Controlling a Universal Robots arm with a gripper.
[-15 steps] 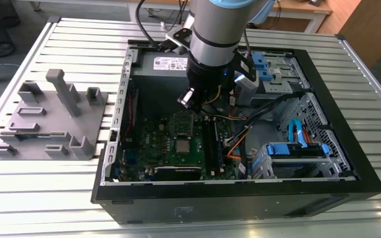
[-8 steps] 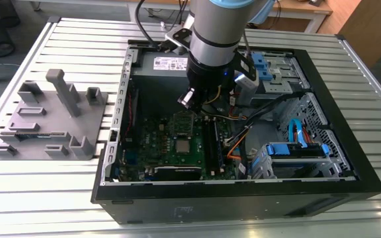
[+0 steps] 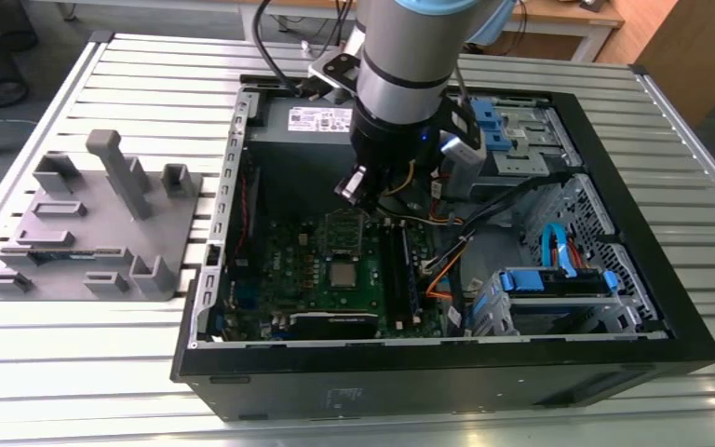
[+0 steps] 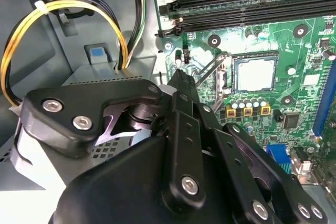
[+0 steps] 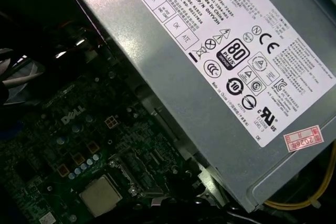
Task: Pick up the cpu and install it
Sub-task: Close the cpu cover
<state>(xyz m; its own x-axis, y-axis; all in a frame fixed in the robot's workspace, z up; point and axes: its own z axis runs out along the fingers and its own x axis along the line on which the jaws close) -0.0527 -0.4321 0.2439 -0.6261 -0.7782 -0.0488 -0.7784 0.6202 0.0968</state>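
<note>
A Universal Robots arm hangs its black linkage gripper over an open black desktop computer case. In the exterior view the gripper sits above the green motherboard. The gripper is fully shut, and nothing is seen held at its tip.

The cpu, a small flat square chip with a pale silvery-grey top, lies below the gripper and a little ahead of its tip. It is apart from the gripper and rests inside the dark square metal-framed socket of the board. The first wrist view shows the same pale cpu set among the board's small parts, so the chip appears to be already placed.

Just beside the gripper is the grey sheet-metal power supply box with its white label. A looped yellow-and-black cable bundle runs close on the gripper's other side. Long black memory slots lie beyond the socket, and the grey plastic parts holder stands well away, outside the case.

The risks here come from the crowding. Any sideways travel could catch the cable loop or knock the power supply wall. A descent slightly off line could press on the socket frame or one corner of the chip, tilting it and straining the contacts beneath. Whether the chip lies fully flat cannot be judged from these angles.
</note>
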